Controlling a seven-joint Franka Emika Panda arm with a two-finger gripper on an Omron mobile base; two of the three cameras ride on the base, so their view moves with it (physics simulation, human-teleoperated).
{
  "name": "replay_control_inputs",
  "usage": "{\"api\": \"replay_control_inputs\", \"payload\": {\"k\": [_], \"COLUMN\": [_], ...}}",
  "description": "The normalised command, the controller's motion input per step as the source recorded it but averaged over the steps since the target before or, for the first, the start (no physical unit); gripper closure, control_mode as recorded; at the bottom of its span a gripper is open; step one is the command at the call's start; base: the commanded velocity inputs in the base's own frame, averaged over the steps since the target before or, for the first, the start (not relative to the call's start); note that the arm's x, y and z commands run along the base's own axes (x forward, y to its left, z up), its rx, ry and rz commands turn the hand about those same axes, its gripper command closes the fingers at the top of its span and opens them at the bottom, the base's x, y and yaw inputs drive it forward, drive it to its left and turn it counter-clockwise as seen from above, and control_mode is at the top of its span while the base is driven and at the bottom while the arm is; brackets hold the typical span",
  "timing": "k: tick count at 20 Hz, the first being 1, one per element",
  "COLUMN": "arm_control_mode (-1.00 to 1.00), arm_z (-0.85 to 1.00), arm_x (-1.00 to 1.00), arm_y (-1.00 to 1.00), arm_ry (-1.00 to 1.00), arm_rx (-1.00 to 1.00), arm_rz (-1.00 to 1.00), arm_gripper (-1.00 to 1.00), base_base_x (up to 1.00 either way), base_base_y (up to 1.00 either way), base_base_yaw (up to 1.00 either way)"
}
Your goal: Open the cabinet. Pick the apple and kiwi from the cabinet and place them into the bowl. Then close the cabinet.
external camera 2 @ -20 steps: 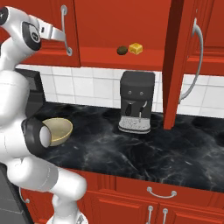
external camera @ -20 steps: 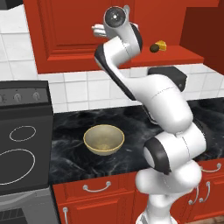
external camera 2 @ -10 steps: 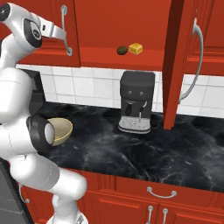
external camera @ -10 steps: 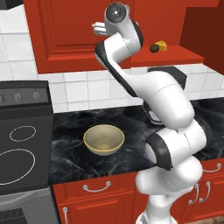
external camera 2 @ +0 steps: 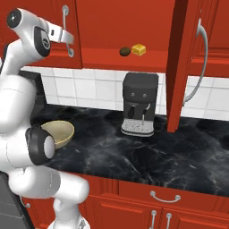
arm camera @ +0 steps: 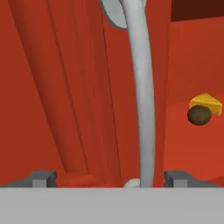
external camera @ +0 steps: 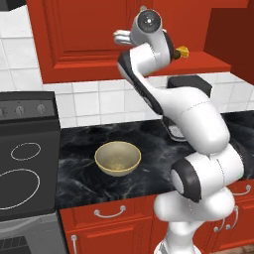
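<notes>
At the left of the scene, the bowl [external camera: 117, 158] sits on the desk near its front edge, just beside the stove, well apart from everything else. Above it, our end effector [arm camera: 105, 178] is still short of the long bar handle [arm camera: 141, 96] of the cabinet's [external camera 2: 36, 31] left door, its fingers [arm camera: 42, 178] spread wide with nothing gripped yet. If we shut them off-centre, or with the bar riding only at the tips, we judge the handle could slip out once we pull, and the door would stay closed.

Moving right, the right door [external camera 2: 182, 62] already hangs open, and on the exposed shelf near its front edge lies the kiwi [external camera 2: 125, 52], just beside a yellow cheese wedge [external camera 2: 138, 49]. We cannot spot the apple; it may lie behind the left door. A careless reach for the kiwi could nudge the cheese or roll the fruit off the shelf onto the coffee machine [external camera 2: 140, 103] below. The swinging left door might also catch our raised arm.
</notes>
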Motion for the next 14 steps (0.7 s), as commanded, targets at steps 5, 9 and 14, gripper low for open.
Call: {"api": "replay_control_inputs", "payload": {"k": [5, 9, 14], "arm_control_mode": [-1.00, -1.00, -1.00], "arm_z": [-0.14, -0.12, -0.11], "arm_x": [-0.11, 0.14, 0.30], "arm_y": [-0.17, 0.00, 0.00], "arm_ry": [-0.09, -0.05, -0.01], "arm_rx": [-0.04, 0.00, 0.00], "arm_rz": [0.11, 0.03, 0.01], "arm_gripper": [-1.00, -1.00, -1.00], "base_base_x": [0.00, 0.00, 0.00], "base_base_y": [0.00, 0.00, 0.00], "base_base_yaw": [0.00, 0.00, 0.00]}}
